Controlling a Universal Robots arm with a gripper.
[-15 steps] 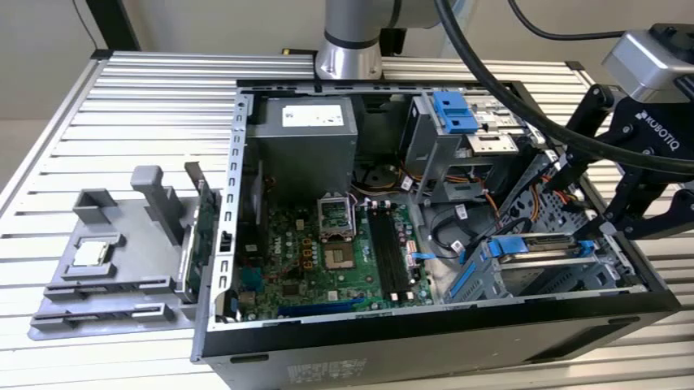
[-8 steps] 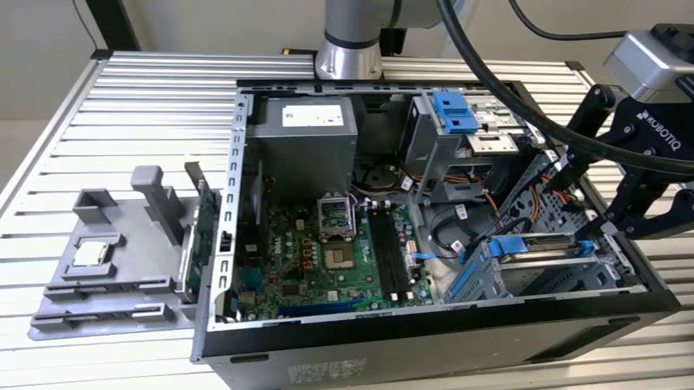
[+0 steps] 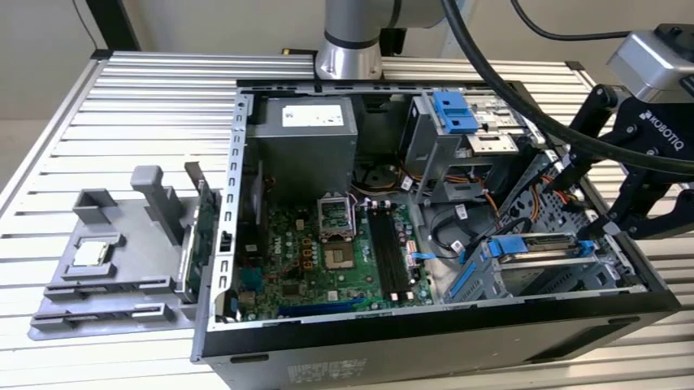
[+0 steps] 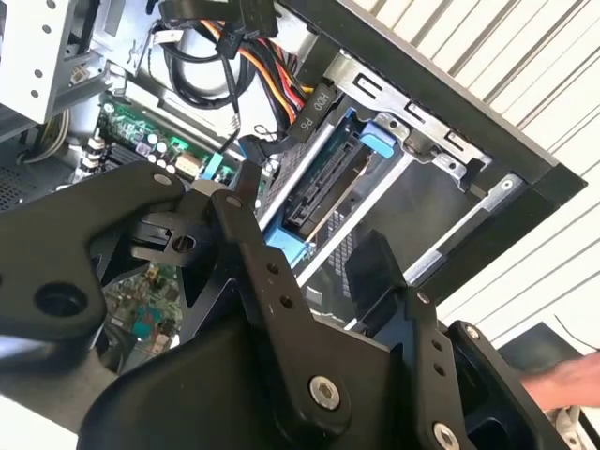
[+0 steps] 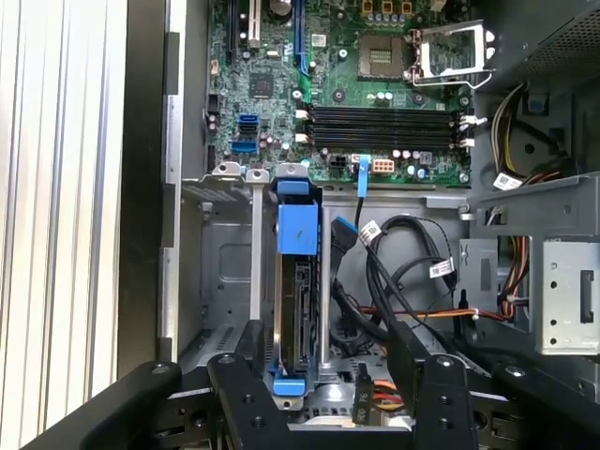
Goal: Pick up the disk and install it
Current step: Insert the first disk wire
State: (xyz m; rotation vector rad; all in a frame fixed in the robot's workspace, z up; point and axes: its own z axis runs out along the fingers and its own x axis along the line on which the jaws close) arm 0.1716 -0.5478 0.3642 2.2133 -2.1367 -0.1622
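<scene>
Disk (image 5: 302, 309): flat grey slab on edge, blue plastic bracket round it, slotted in perforated sheet-metal bay (image 5: 220, 272) inside case (image 3: 434, 341). Gripper (image 5: 323, 337) (matte black, bolted links) released, fingers spread either side of disk's end. Green motherboard (image 5: 375, 84) beyond.

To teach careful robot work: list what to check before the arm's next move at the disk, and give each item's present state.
1. The disk stands in the drive bay: ok.
2. The disk is pushed fully home: cannot tell.
3. The gripper is open: ok.
4. Its fingers straddle the disk: ok.
5. The cables lie beside the bay, not across the disk: ok.
</scene>
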